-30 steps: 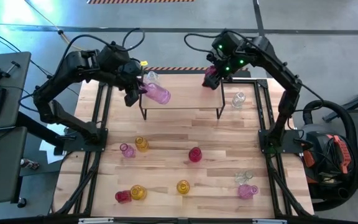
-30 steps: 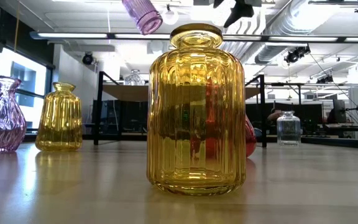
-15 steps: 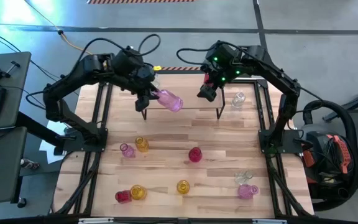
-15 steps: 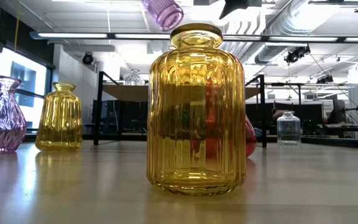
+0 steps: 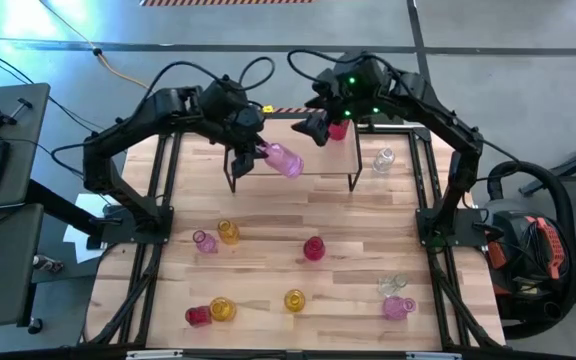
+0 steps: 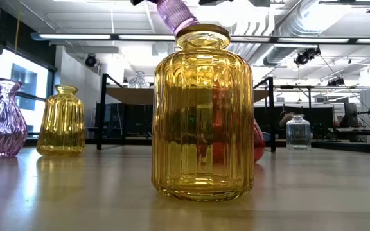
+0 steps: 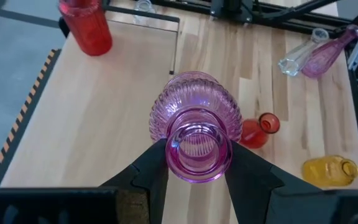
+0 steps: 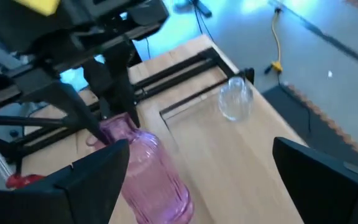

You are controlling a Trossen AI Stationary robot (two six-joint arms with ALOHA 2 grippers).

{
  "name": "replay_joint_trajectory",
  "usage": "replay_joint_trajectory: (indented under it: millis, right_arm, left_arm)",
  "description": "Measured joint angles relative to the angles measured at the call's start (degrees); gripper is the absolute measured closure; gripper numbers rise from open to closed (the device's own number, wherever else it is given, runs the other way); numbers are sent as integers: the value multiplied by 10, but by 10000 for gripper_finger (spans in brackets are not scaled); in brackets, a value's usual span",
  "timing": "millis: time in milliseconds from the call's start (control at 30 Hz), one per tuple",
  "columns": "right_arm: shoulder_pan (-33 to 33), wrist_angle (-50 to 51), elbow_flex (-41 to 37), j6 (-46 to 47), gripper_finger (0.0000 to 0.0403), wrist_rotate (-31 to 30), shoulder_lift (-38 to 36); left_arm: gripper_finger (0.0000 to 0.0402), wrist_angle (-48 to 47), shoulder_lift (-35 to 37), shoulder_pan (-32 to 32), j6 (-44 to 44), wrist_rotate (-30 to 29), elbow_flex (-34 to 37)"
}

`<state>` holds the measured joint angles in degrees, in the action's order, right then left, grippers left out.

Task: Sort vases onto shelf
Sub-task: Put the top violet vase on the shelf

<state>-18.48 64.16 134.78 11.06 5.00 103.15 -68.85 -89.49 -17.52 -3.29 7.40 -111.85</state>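
Note:
My left gripper is shut on a ribbed pink vase and holds it in the air over the left part of the shelf. In the low view only the vase's base shows at the top. A red vase stands on its base at the shelf's far side. A clear vase stands on the shelf near its far left corner. My right gripper hangs open above the shelf's far edge, beside the red vase, with nothing between its fingers. My left gripper pinches the pink vase's neck, just under the rim, between its two fingers. The fingers come from the table's left, slanting down. The vase points away from them, mouth toward the wrist and body tilted down to the right. It is lifted clear of the shelf.
Another clear vase stands on the table right of the shelf. Several vases are scattered on the near half: yellow, pink, red, yellow. There is a pair at the near left and another at the near right.
My left gripper has carried the pink vase toward the table's right and a little down, from the shelf's left end to over its top. My right gripper, still open, has swung left along the shelf's far edge, risen and tipped upward. The red vase stays on the shelf.

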Motion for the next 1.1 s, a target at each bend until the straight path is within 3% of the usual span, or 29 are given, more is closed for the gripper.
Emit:
replay_joint_trajectory:
  millis: [200, 467, 1100]
  right_arm:
    - [10, -2, 0, -100, 27, 54, 14]
    - [28, -6, -1, -171, 27, 48, 49]
    - [51, -2, 0, -220, 38, 46, 104]
  left_arm:
    - [279, 2, 3, -21, 0, 5, 0]
    - [279, 11, 3, -29, 0, 13, 0]
    - [279, 15, 3, -29, 2, 12, 0]
